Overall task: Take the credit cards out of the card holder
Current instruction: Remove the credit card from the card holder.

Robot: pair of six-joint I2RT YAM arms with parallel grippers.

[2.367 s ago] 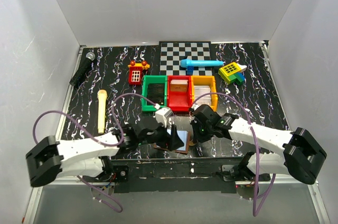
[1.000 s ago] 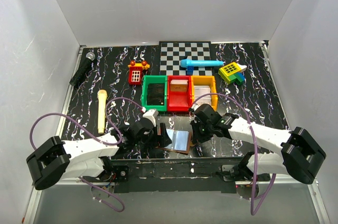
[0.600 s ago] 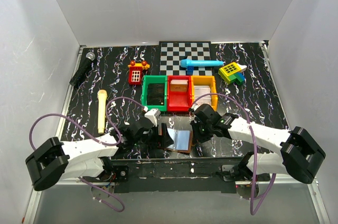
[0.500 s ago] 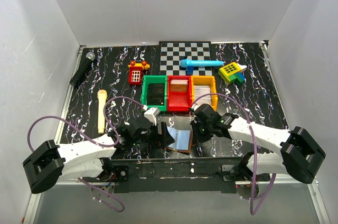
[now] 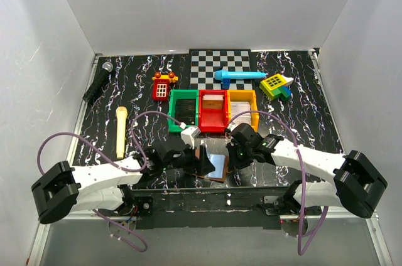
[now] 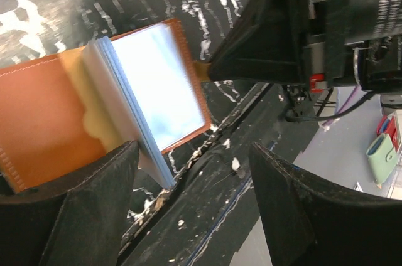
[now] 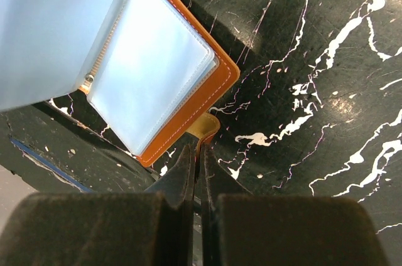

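Note:
The card holder [image 5: 215, 167] lies open near the table's front edge, brown outside with pale blue-grey sleeves [image 7: 147, 71]. Its sleeves stand fanned up in the left wrist view [image 6: 157, 84]. My right gripper [image 5: 231, 158] is shut on the holder's small brown tab [image 7: 211, 125], the jaws pinching it [image 7: 200, 153]. My left gripper [image 5: 202, 160] is open and empty, its fingers [image 6: 69, 216] straddling the near end of the raised sleeves, well above the table. I cannot make out any card in the sleeves.
Green [image 5: 183, 110], red [image 5: 213, 110] and orange [image 5: 243, 108] bins stand just behind the holder. A checkered mat [image 5: 220, 68], a blue toy [image 5: 237, 76], a yellow block toy [image 5: 276, 85], a red toy phone [image 5: 162, 86], a microphone [image 5: 98, 82] and a yellow stick [image 5: 120, 130] lie farther off.
My left gripper has moved right, back over the holder's left half, and now covers part of it. My right gripper has stayed shut on the tab.

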